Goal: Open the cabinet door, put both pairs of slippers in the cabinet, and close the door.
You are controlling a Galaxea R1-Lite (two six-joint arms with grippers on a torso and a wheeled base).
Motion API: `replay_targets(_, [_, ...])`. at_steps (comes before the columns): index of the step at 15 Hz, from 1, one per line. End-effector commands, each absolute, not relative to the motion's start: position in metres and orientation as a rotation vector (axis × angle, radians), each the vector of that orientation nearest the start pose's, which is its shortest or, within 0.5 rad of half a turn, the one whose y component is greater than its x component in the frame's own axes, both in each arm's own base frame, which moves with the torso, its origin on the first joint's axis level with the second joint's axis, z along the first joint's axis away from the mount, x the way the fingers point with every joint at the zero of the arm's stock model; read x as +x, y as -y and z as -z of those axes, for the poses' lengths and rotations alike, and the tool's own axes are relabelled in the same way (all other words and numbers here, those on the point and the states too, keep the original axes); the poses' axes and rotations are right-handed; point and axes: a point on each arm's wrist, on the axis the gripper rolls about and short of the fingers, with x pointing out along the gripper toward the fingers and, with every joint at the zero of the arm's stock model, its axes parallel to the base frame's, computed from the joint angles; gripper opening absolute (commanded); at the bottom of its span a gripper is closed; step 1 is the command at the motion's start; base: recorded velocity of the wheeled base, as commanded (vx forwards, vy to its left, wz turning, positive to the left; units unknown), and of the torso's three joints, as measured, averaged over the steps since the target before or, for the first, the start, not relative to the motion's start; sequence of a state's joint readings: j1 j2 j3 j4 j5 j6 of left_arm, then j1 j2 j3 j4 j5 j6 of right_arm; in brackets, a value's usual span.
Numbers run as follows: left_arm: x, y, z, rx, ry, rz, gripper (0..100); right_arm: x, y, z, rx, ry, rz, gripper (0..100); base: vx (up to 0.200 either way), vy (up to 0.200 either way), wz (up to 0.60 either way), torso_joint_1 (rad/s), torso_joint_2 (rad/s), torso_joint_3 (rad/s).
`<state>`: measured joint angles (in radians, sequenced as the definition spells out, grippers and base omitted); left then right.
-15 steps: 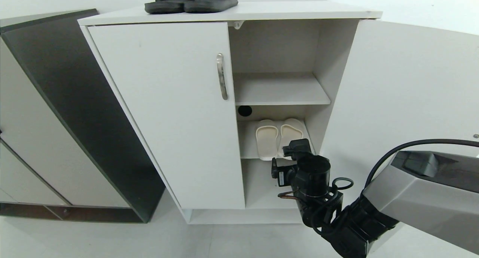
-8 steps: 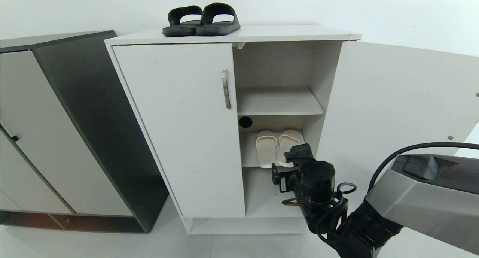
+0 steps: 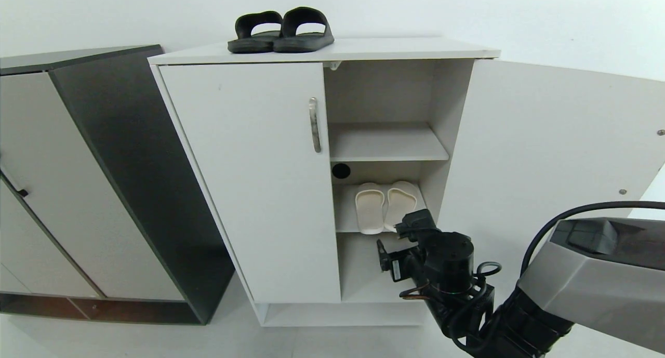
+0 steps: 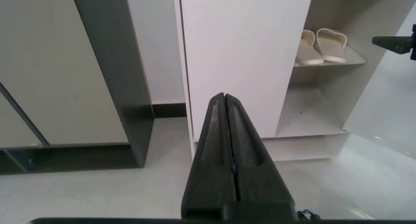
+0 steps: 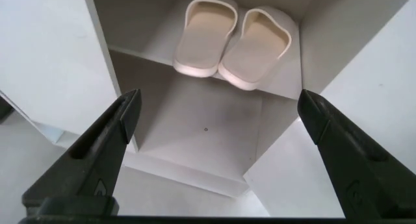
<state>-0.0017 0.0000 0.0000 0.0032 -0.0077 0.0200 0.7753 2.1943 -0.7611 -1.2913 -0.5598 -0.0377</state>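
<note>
A white cabinet (image 3: 244, 181) stands with its right door (image 3: 550, 140) swung open and its left door shut. A pair of cream slippers (image 3: 384, 206) (image 5: 234, 39) (image 4: 323, 45) lies side by side on the middle shelf. Black slippers (image 3: 280, 30) rest on the cabinet top. My right gripper (image 3: 399, 237) (image 5: 219, 100) hangs open in front of the opening, just below and short of the cream pair, holding nothing. My left gripper (image 4: 224, 104) is shut and empty, low over the floor, some way in front of the shut left door.
A dark-sided cabinet (image 3: 119, 181) stands close on the left. The shut door has a metal handle (image 3: 314, 124). An upper shelf (image 3: 387, 142) and a bottom compartment (image 3: 363, 275) lie behind the opening. The open door bounds the right side.
The head camera has tilted, so the cabinet top and black slippers show fully. My right gripper has drawn slightly back and down from the cream slippers.
</note>
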Motion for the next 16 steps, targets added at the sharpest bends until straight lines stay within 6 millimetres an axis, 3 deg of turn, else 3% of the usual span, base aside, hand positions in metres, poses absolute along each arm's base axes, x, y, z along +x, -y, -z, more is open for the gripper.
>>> replay_targets(1, [-0.0227, 0.0001, -0.0752, 0.021, -0.005, 0.009, 0, 0.2732, -0.2515, -0.0658, -0.129, -0.111, -0.22, 100, 0.0, 0.0, 0.0, 0.0, 0.0, 0.0])
replay_targets(16, [-0.0227, 0.0002, -0.0752, 0.02, -0.004, 0.011, 0, 0.274, -0.2491, -0.0651, -0.12, -0.103, -0.215, 100, 0.0, 0.2, 0.0, 0.003, 0.0, 0.005])
